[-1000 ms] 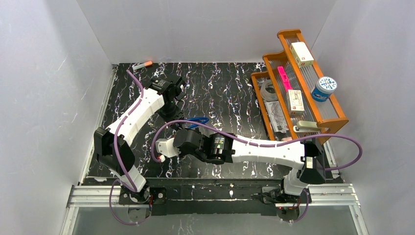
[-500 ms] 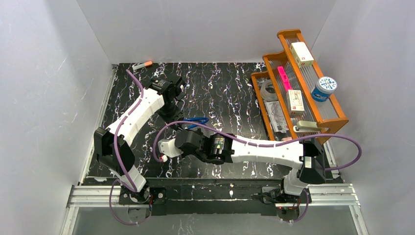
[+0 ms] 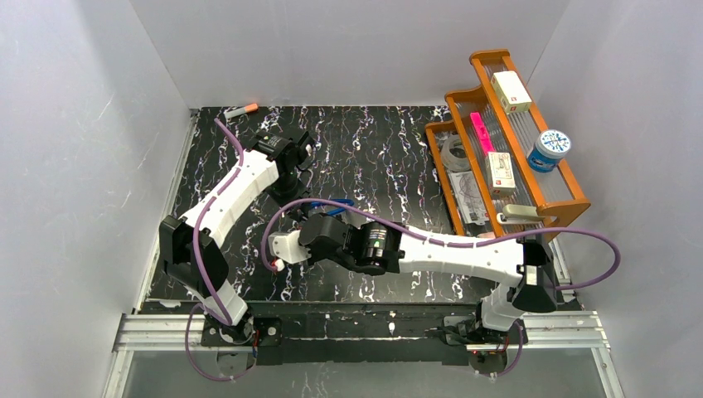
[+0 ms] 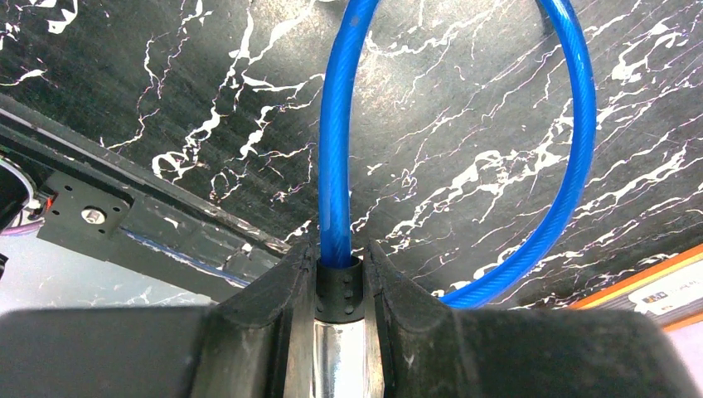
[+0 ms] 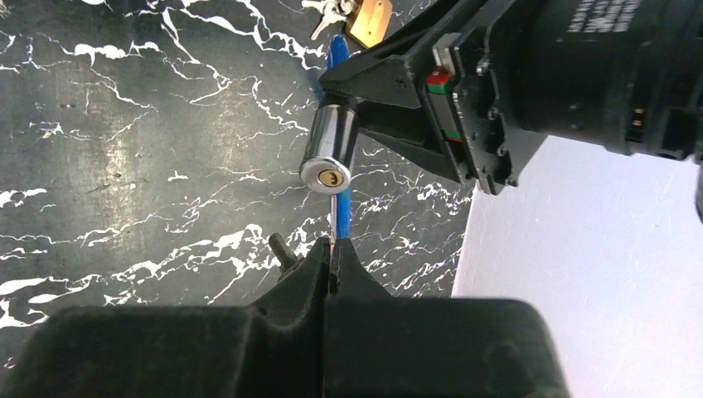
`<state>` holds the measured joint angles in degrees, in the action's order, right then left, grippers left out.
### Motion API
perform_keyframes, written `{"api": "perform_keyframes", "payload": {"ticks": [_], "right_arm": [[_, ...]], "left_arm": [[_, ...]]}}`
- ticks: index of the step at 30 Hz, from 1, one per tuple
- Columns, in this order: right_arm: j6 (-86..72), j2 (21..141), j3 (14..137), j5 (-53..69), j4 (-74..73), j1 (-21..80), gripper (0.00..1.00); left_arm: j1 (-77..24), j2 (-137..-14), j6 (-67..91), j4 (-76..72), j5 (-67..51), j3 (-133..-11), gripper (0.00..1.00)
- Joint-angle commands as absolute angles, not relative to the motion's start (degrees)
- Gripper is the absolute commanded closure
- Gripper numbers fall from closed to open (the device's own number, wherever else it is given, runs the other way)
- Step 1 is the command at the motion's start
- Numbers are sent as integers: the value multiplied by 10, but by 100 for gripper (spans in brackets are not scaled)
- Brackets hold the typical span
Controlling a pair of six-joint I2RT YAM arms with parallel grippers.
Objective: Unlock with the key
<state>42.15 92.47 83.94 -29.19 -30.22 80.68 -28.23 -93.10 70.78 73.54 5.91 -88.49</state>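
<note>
- Our left pincer squeezes the shiny lock, with its blue cable looping out
- Our right pincer is pinched tight on the key, tip just under the lock's keyhole

- One blue cable lock
- Several keys
- One brass padlock
- One wooden rack, right edge of the desk
- Two white boxes
- One orange-capped marker, far-left corner

Nothing is legible; the print on the white boxes is too small.
</note>
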Motion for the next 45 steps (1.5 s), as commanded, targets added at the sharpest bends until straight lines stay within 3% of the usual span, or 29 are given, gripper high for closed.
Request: {"api": "perform_keyframes", "payload": {"ticks": [1,36,45], "right_arm": [[410,895,870,-279,-297,808,99],[428,957,870,-309,-265,811,99],[439,993,884,-377,-274,824,99]], "left_arm": [[-283,-904,718,742,59,-884,100],[-283,-890,716,736,46,-876,100],[-283,-894,729,736,38,-883,100]]}}
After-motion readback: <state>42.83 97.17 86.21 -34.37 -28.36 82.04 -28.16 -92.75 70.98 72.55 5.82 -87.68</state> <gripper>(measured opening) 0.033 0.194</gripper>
